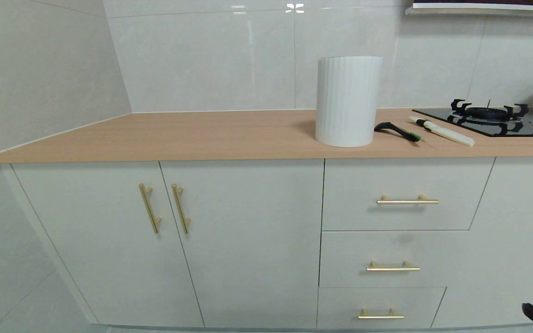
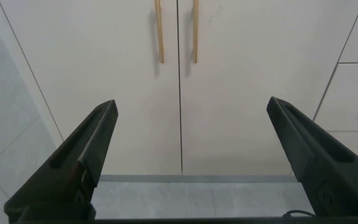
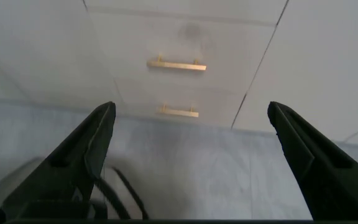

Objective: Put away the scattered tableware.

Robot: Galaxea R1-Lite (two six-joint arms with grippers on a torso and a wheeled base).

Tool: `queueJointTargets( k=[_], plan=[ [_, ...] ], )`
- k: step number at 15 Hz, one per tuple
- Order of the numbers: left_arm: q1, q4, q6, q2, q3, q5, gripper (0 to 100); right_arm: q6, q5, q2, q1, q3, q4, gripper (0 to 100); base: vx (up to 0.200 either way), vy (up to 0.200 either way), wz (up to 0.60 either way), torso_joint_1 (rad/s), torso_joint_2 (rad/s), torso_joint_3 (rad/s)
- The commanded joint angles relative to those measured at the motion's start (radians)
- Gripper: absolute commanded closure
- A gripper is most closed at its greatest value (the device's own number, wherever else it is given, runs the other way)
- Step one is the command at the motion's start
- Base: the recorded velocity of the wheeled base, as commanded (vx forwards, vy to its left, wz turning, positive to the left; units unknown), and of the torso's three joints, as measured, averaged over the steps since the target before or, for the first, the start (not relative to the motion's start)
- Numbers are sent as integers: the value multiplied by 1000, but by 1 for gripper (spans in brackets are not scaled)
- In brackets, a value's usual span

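From my head camera, the tableware I am meant to tidy lies on the wooden countertop [image 1: 201, 134]: a black-handled utensil [image 1: 398, 131] with a green end and a long white utensil [image 1: 442, 131], both flat and angled alongside each other, between the tall white ribbed holder [image 1: 349, 101] and the stove [image 1: 488, 118]. The black one's handle nearly touches the holder's base, and I judge that upright holder is where both belong. At my left wrist, my left gripper [image 2: 191, 107] is spread wide and holds nothing. It hangs low, facing the double cabinet doors [image 2: 241, 93] with their two gold handles above and a strip of floor below, well beneath counter height. At my right wrist, my right gripper [image 3: 191, 109] is likewise spread and bare, pointing down toward the lower drawers [image 3: 185, 43] and the floor. Being nearer the utensils' side, that arm looks the natural one to raise first.
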Motion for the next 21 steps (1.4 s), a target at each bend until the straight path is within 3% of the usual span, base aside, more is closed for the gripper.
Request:
queueJointTargets(
  k=[1,7,14,18,21],
  plan=[
    [1,0,0,0,0,0,0,-13,-3,420,14,-136,-84,0,0,0,0,0,0,0],
    [1,0,-1,0,0,0,0,-26,-8,860,14,-274,-224,0,0,0,0,0,0,0],
    [1,0,0,0,0,0,0,-19,-18,1179,47,-412,-295,0,0,0,0,0,0,0],
    [1,0,-1,0,0,0,0,-11,-71,1371,49,-401,-526,0,0,0,0,0,0,0],
    [1,0,0,0,0,0,0,63,-72,1431,49,-410,-609,0,0,0,0,0,0,0]
  ],
)
